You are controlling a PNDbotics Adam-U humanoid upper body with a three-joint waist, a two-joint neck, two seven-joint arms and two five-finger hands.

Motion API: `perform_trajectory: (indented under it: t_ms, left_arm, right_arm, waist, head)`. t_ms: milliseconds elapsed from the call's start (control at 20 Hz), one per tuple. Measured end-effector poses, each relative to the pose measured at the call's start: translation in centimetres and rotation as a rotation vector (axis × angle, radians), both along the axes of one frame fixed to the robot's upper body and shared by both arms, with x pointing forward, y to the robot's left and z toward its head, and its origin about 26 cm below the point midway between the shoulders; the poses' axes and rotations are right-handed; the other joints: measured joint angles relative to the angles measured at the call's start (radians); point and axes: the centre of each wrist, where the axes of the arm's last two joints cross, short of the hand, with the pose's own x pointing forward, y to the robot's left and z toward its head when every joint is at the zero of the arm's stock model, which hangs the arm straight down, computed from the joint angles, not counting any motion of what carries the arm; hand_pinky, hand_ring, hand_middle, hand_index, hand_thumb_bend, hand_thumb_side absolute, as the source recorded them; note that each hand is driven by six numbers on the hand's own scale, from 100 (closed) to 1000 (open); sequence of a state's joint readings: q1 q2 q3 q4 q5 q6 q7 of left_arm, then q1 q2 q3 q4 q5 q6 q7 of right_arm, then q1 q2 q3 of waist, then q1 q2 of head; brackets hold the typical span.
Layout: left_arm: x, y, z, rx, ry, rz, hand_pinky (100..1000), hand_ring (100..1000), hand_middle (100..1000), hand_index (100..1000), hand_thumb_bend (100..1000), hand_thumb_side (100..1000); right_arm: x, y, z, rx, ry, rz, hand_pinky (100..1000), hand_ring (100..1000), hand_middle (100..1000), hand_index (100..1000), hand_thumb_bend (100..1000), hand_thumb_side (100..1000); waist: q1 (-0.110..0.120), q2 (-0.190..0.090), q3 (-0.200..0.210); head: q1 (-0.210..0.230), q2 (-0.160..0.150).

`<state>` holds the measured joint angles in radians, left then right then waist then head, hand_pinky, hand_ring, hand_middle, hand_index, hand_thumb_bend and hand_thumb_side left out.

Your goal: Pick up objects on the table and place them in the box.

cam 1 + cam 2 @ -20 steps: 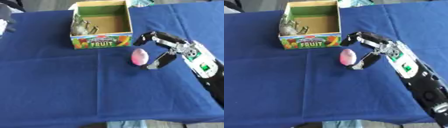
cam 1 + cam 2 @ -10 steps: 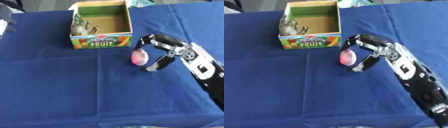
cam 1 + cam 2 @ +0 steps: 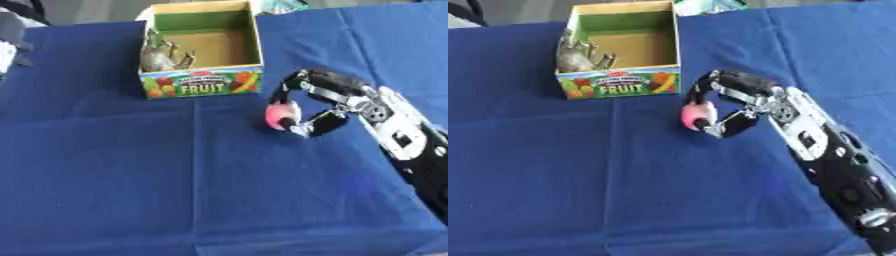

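Observation:
A small pink egg-shaped object [image 3: 279, 114] rests on the blue tablecloth just right of the box's front corner. My right hand [image 3: 325, 102] comes in from the right, its fingers curled over the top of the pink object and its thumb against the lower side. The cardboard box [image 3: 203, 84] with a "FRUIT" label stands open at the top middle. Inside it, against the left wall, lies a grey-green lumpy object [image 3: 162, 56]. My left hand is at the left edge of the left eye's view.
The blue cloth [image 3: 131, 175] covers the whole table, with wide free room at the front and left. The table's far edge runs just behind the box.
My right hand has closed in on the pink object, the thumb now touching it from below. The object itself has stayed in about the same spot.

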<state>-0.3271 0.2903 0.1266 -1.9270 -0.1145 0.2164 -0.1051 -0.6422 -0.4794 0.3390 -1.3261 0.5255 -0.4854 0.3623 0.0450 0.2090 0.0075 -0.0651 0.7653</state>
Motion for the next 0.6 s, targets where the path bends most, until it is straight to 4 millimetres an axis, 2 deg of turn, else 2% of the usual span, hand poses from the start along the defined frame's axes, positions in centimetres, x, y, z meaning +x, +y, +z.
perform_trajectory:
  t_ms: [300, 600]
  left_arm:
    - [0.00, 0.00, -0.01, 0.000, 0.001, 0.000, 620, 673, 696, 792, 391, 629]
    - [0.00, 0.00, -0.02, -0.001, 0.003, 0.002, 620, 673, 696, 792, 386, 629]
  right_arm:
    - [0.01, -0.01, 0.01, 0.035, -0.031, -0.012, 677, 523, 319, 641, 100, 100]
    - [0.01, -0.09, 0.18, 0.087, -0.068, -0.030, 671, 513, 289, 620, 100, 100]
  waist:
    - [0.002, 0.000, 0.000]
    - [0.002, -0.002, 0.000]
  head:
    - [0.000, 0.000]
    - [0.000, 0.000]
